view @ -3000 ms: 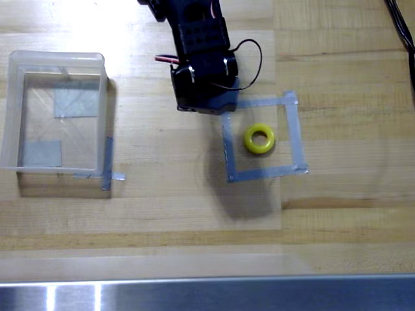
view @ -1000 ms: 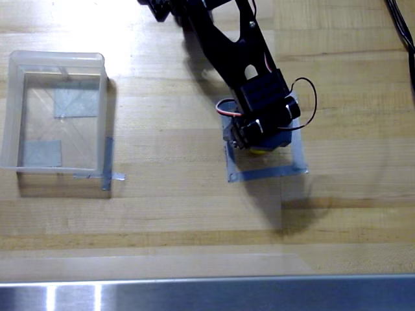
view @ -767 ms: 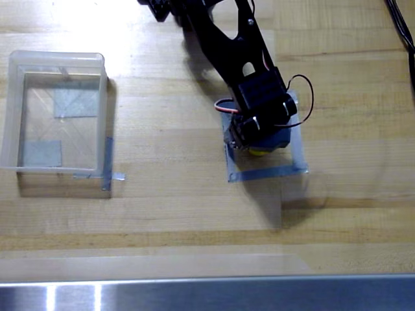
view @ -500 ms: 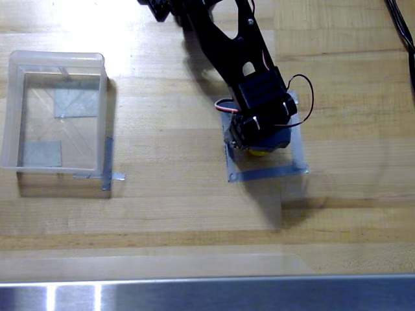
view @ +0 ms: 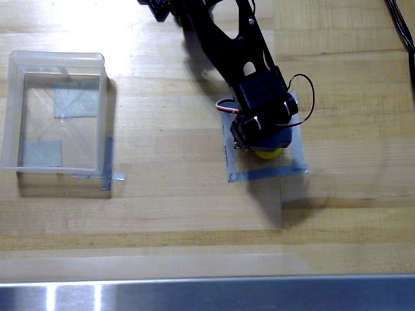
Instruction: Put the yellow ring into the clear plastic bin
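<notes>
Hand [view: 264, 144] shifted onto yellow ring [view: 270, 153]; wooden table [view: 168, 207], steel edge [view: 207, 295].

In the overhead view the arm's black wrist covers most of the yellow ring [view: 268, 153], leaving a thin yellow sliver below it. The gripper [view: 259, 139] fingers are hidden under the wrist, so their spread cannot be told. The arm's base is cut off by the top edge
</notes>
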{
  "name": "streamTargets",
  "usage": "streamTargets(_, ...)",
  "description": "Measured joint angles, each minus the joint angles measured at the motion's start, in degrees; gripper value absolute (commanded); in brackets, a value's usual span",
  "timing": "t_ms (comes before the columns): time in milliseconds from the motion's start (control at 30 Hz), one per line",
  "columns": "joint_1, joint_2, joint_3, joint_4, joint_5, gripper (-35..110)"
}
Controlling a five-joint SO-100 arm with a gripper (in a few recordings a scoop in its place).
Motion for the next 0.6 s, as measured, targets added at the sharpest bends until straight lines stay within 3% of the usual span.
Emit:
streamTargets(300, 0.79, 2.29, 1.05, 4.66, -0.97, 0)
streamTargets(600, 11.43, 17.05, 1.23, 14.68, -3.78, 0)
